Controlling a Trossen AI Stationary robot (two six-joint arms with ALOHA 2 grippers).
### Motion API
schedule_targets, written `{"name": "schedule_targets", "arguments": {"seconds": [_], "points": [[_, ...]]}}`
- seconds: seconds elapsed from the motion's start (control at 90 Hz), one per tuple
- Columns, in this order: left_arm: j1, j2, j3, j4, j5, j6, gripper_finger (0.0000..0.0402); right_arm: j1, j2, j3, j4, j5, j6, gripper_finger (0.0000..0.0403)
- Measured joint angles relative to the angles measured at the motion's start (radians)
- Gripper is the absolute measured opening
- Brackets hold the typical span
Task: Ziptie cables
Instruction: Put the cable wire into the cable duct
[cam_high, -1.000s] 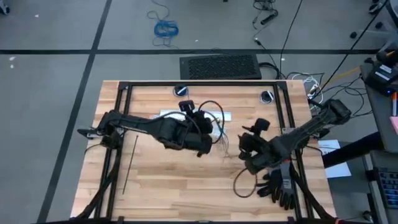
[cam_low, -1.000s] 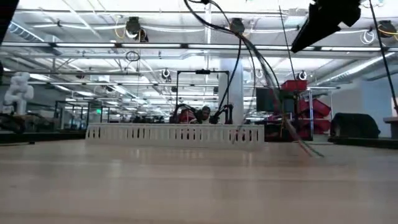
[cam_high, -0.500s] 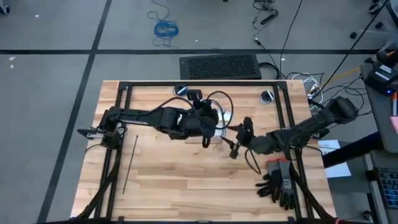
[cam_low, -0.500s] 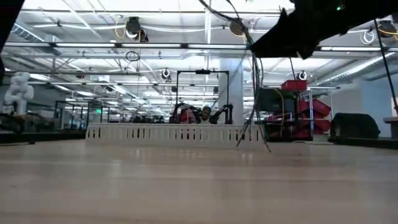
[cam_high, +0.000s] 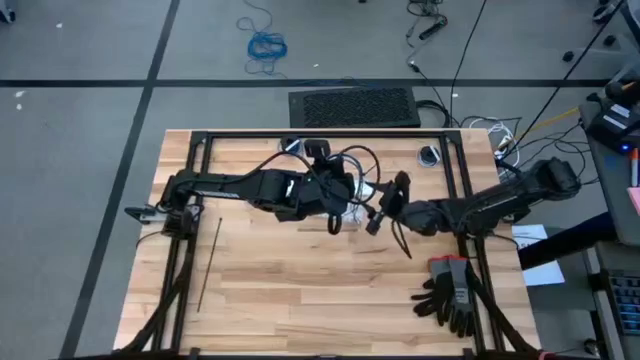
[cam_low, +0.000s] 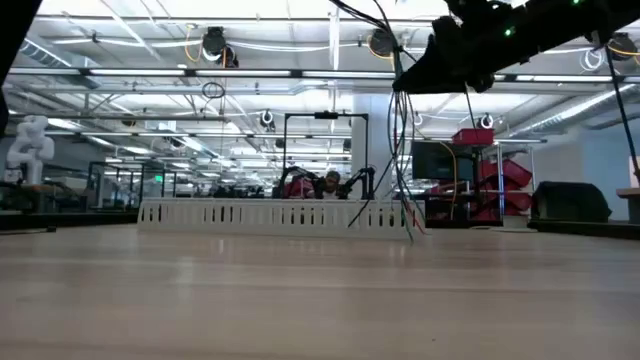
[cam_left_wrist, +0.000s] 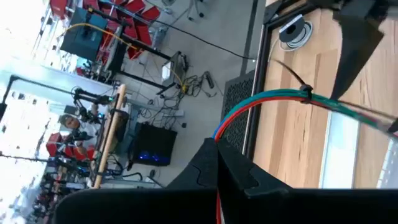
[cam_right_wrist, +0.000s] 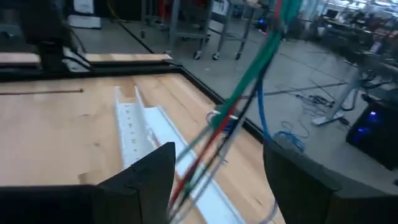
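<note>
The cables (cam_left_wrist: 280, 99) are thin green, blue and red wires bunched together with a black ziptie (cam_left_wrist: 305, 92). In the low view they hang straight down at upper middle, ends above the table (cam_low: 300, 300). The left gripper (cam_high: 335, 205) pinches them; the right gripper (cam_high: 385, 210) is just beside, and its fingers are open.

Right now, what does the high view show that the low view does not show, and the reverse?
Only the high view shows the thin black ziptie lying on the wooden table, the black gloves, and both grippers, left and right. Only the low view shows the room behind. Both show the white slotted duct and the coloured wire bundle.
</note>
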Motion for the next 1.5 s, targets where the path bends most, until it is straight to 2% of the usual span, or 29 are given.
{"name": "schedule_targets", "arguments": {"seconds": [0.178,0.311,0.544,0.656,0.722,0.789,0.856,0.933,0.978,1.122,1.233,1.378,1.5], "points": [[0.001,0.0,0.013,-0.001,-0.005,0.03,0.0,0.068,-0.046,0.0,0.0,0.006,-0.007,0.0234],[0.011,0.0,0.016,0.003,-0.007,0.031,0.0,0.013,-0.031,0.0,-0.01,0.013,-0.015,0.0233],[0.017,0.0,0.016,0.011,-0.008,0.047,0.0,-0.134,0.015,0.0,0.11,-0.254,-0.017,0.0233],[0.024,0.0,0.016,0.03,-0.004,0.049,0.0,-0.159,0.032,0.0,0.115,-0.296,0.003,0.0228],[0.031,0.0,0.016,0.031,-0.005,0.048,0.0,-0.173,0.046,0.0,0.093,-0.303,0.03,0.0211],[0.037,0.0,0.016,0.018,-0.004,0.035,0.0,-0.184,0.054,0.0,0.054,-0.311,0.064,0.0176],[0.04,0.0,0.016,-0.013,0.0,-0.014,0.0,-0.185,0.057,0.0,0.014,-0.31,0.086,0.0122],[0.048,0.0,0.016,-0.086,0.001,-0.094,0.0,-0.184,0.057,0.0,-0.045,-0.31,0.084,0.0039],[0.054,0.0,0.016,-0.146,0.003,-0.155,0.0,-0.183,0.057,0.0,-0.075,-0.298,0.072,0.0017],[0.097,0.0,0.008,-0.39,0.017,-0.397,0.0,-0.193,0.018,0.007,-0.188,-0.195,0.05,0.0004],[0.127,0.0,-0.038,-0.476,0.018,-0.516,0.0,-0.211,-0.014,0.055,-0.292,-0.189,0.009,0.0002],[0.166,-0.004,-0.144,-0.424,0.066,-0.547,0.0,-0.24,0.004,0.132,-0.367,-0.313,-0.015,0.0002],[0.193,-0.003,-0.307,-0.312,0.142,-0.549,0.0,-0.265,0.076,0.132,-0.39,-0.393,0.01,0.0001]]}}
